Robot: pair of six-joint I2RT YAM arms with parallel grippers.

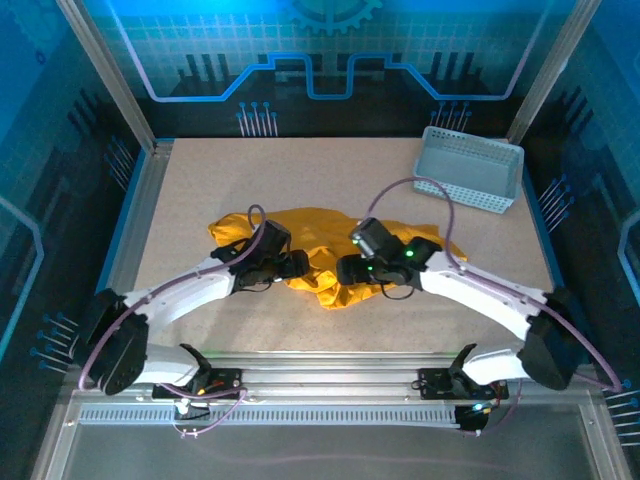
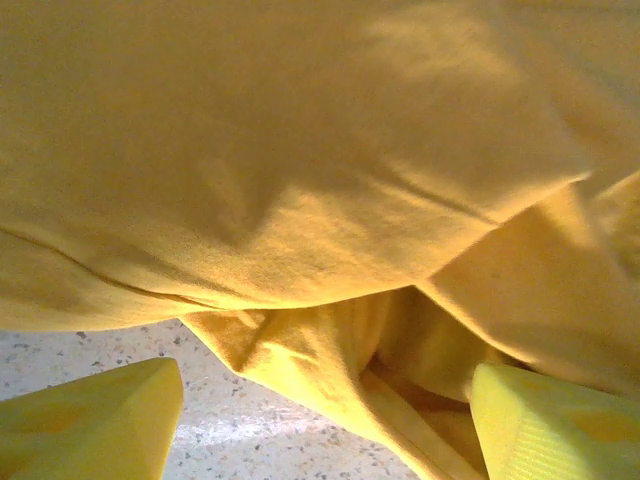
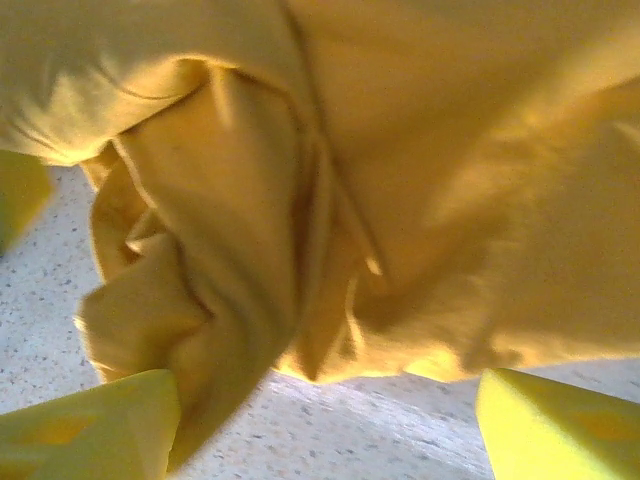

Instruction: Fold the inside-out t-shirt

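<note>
The inside-out t-shirt [image 1: 305,235] lies crumpled in a mustard-yellow heap at the middle of the table. My left gripper [image 1: 300,266] hovers above it just left of centre and my right gripper [image 1: 345,268] just right of centre, the two facing each other. Seen from the left wrist, the left gripper [image 2: 320,430] is open, its fingers [image 2: 90,420] wide apart, and a loose fold of the t-shirt [image 2: 300,180] droops between them. From the right wrist, the right gripper [image 3: 325,430] is open with bare table showing between its fingers, and the t-shirt [image 3: 400,150] lies below its left finger [image 3: 90,430].
A pale grey perforated basket [image 1: 470,168] stands at the back right of the speckled table [image 1: 200,180]. Metal frame rails run along the table's sides, and both arms reach in from the near edge.
</note>
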